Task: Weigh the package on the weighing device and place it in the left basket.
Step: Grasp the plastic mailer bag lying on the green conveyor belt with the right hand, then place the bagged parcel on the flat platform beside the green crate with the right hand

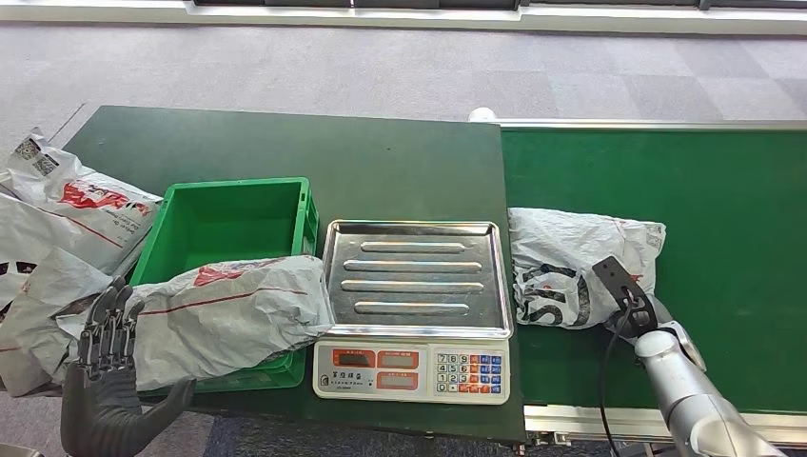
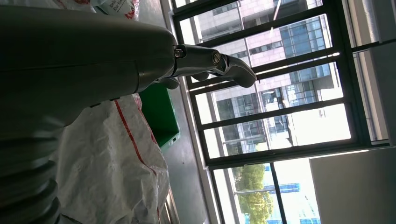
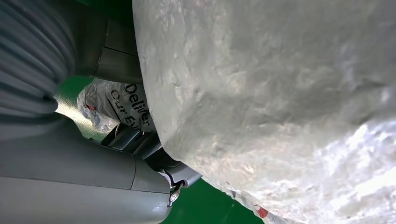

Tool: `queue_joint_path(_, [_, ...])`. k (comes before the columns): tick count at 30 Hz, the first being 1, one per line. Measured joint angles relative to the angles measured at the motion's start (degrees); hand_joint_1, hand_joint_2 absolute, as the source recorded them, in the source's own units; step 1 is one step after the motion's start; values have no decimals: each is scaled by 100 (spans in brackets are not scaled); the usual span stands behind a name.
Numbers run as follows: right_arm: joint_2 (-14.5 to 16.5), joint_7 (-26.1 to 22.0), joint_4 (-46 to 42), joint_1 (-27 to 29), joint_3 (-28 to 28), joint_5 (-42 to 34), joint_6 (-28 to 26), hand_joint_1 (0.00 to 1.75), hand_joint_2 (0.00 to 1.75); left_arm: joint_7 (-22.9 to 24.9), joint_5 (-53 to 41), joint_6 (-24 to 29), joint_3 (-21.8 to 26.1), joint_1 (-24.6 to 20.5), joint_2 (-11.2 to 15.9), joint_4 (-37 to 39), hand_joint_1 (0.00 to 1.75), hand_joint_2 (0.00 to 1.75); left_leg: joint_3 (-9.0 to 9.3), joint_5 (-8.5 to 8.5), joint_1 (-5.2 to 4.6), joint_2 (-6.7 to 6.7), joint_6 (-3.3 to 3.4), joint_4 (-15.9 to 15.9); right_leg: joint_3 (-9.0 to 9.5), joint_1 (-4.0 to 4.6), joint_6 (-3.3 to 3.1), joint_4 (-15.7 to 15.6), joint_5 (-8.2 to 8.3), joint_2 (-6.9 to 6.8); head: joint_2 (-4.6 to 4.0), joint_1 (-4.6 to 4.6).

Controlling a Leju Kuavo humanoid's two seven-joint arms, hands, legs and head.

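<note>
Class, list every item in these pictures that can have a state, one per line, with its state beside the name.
Scale tray: bare, nothing on it.
Scale displays: no readable figures.
Green basket: holds a package draped over its front rim.
Package on basket: lying partly outside.
Package on belt: lying flat, right robot hand at it.
Left robot hand: fingers extended, holding nothing.

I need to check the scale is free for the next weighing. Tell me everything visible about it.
The weighing scale sits on the dark green table between the green basket and the conveyor belt. Its ribbed steel tray is bare. The white front carries three displays and a coloured keypad. The grey package lying across the basket reaches the tray's edge.
</note>
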Motion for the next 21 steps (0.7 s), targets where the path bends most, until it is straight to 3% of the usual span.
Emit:
queue_joint_path(4, [0, -29, 0, 1, 0, -32, -20, 175, 175, -8, 0, 1, 0, 0, 0, 0, 0, 175, 0, 0, 0, 0, 0, 0, 0, 0, 0, 0, 0, 0, 0, 0])
queue_joint_path(6, [4, -420, -260, 159, -1, -473, -295, 175, 175, -104, -10, 11, -1, -14, -17, 5, 0, 175, -3, 1, 0, -10, 1, 0, 3, 1, 0, 0, 0, -11, 0, 0])
queue_joint_path(9, [38, -1891, -2380, 951, 1, -2132, -876, 175, 175, -310, -77, 87, -19, -83, -119, 45, 0, 175, -43, 10, -2, -38, -1, 0, -23, -8, -2, 10, 1, -41, 0, 0])
queue_joint_path(11, [94, -2467, -3965, 1243, 3, -2697, -890, 175, 175, -349, -109, 161, -60, -144, -173, 83, 0, 175, -53, 15, -3, -23, -7, -1, -56, -16, -6, 17, 4, -20, 0, -3])
queue_joint_path(15, [120, -2682, -5553, 1486, -2, -2712, -932, 175, 175, -365, -125, 217, -130, -195, -219, 132, 0, 175, -45, 14, 7, -19, -10, 1, -52, 0, -16, 16, -1, -23, 0, -1])
queue_joint_path(21, [120, -2812, -6423, 1738, -3, -2750, -967, 175, 175, -365, -125, 219, -133, -202, -244, 158, 0, 175, -46, 15, 5, -12, -10, 1, -55, 0, -16, 16, 2, -12, 0, 0])
